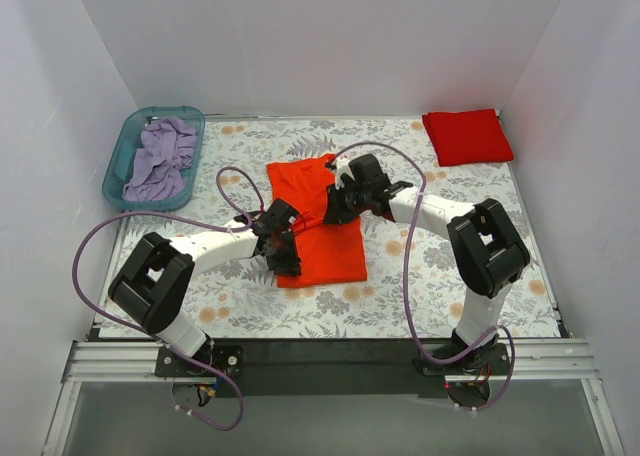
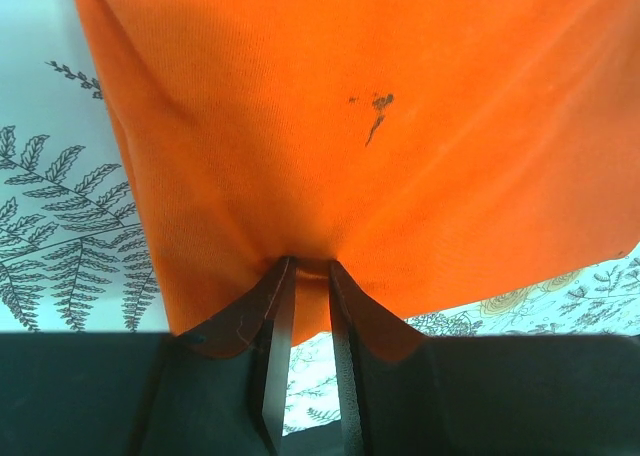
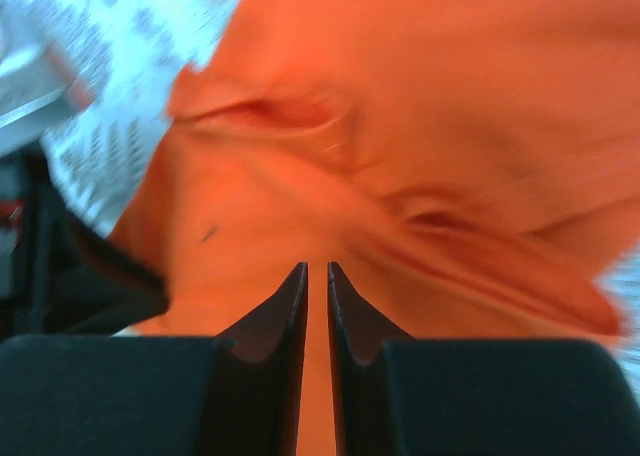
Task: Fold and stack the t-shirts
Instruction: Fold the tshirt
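The bright orange t-shirt [image 1: 318, 231] lies mid-table as a long folded strip. It fills the left wrist view [image 2: 380, 126] and the right wrist view [image 3: 420, 106]. My left gripper [image 1: 284, 253] is at the shirt's near left edge, its jaws part open with orange cloth [image 2: 310, 268] between them. My right gripper [image 1: 336, 204] is over the shirt's far right part, its jaws nearly closed with orange cloth between them [image 3: 317, 271]. That view is blurred. The deeper red t-shirt [image 1: 467, 136] lies folded at the back right corner.
A teal basket [image 1: 120, 161] holding lilac cloth [image 1: 162, 158] stands at the back left. The table has a floral cover [image 1: 450, 286]. White walls enclose the left, back and right sides. The arms' purple cables loop over the table.
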`<action>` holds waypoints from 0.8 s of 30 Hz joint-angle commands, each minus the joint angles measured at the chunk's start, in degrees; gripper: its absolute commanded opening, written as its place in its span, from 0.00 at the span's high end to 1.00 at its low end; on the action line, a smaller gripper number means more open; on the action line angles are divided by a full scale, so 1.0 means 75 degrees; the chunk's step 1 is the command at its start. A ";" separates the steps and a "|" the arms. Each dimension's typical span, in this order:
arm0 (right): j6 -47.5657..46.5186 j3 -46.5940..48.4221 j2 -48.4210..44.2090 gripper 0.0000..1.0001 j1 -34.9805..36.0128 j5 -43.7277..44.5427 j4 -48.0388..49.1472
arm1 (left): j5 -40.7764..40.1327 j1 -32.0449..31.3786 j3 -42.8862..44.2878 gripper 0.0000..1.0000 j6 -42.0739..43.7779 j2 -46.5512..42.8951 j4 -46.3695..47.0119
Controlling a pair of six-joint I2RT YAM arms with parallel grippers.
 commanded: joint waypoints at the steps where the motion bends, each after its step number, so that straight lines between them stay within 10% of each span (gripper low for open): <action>1: 0.0535 -0.0770 -0.0413 0.81 0.0332 -0.1395 0.1384 | -0.0028 -0.0034 -0.0134 0.80 -0.0006 -0.0184 -0.0406; 24: 0.1601 0.1992 0.2796 0.82 0.0064 -0.0999 0.2335 | 0.0230 -0.0046 -0.0216 0.80 0.0077 -0.0195 -0.0394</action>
